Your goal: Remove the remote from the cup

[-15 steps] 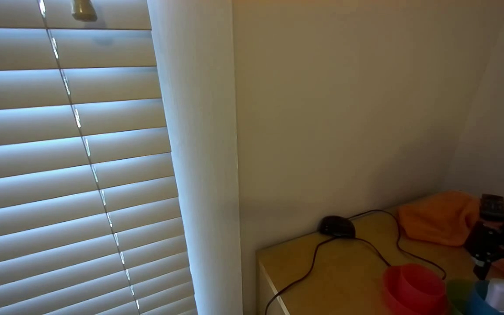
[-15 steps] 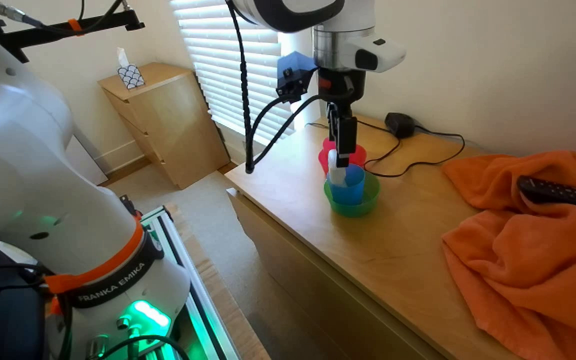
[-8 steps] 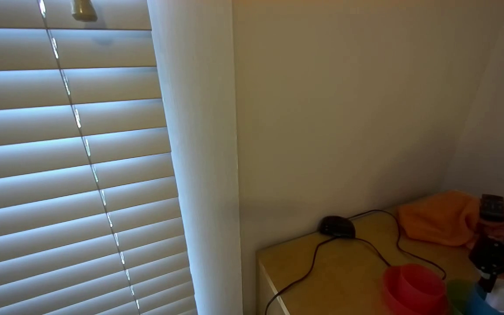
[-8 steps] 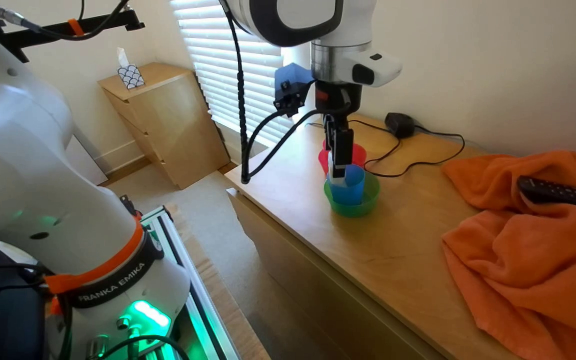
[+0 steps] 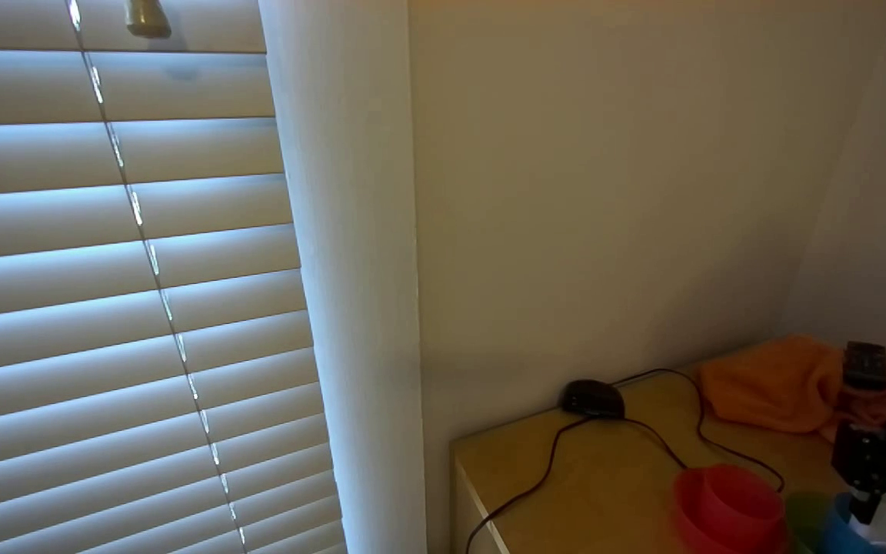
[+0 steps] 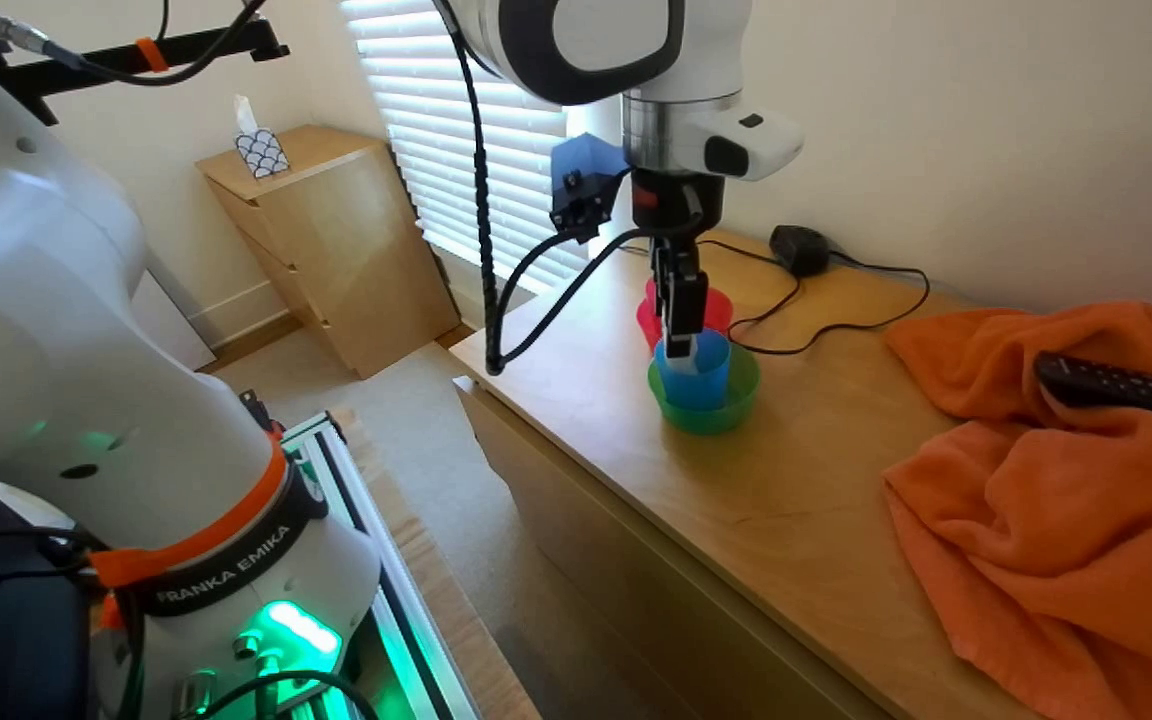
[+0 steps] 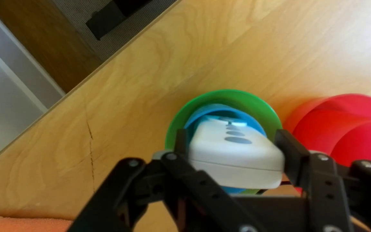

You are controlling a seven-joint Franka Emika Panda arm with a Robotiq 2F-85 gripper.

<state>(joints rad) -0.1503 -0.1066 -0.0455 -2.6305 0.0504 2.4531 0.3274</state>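
While its lower end sits in the blue cup (image 6: 701, 392), the white remote (image 7: 233, 156) appears clasped by the jaws of the gripper (image 7: 232, 138).
Handling risk, as judged: hardly any gap shows at either side, but pressure cannot be read, so a loose hold could let the remote slip; a slanted pull could wedge it against the cup wall and carry or tip the cup. Containers, near to far: green bowl (image 6: 704, 421), on the dresser top (image 6: 786, 450), blue cup standing inside; blue cup, remote inside; just beyond, far side, red bowl (image 5: 687, 508), second red vessel (image 5: 743, 500) set in it. Farther, at right in an exterior view: black corded device (image 6: 798, 250).
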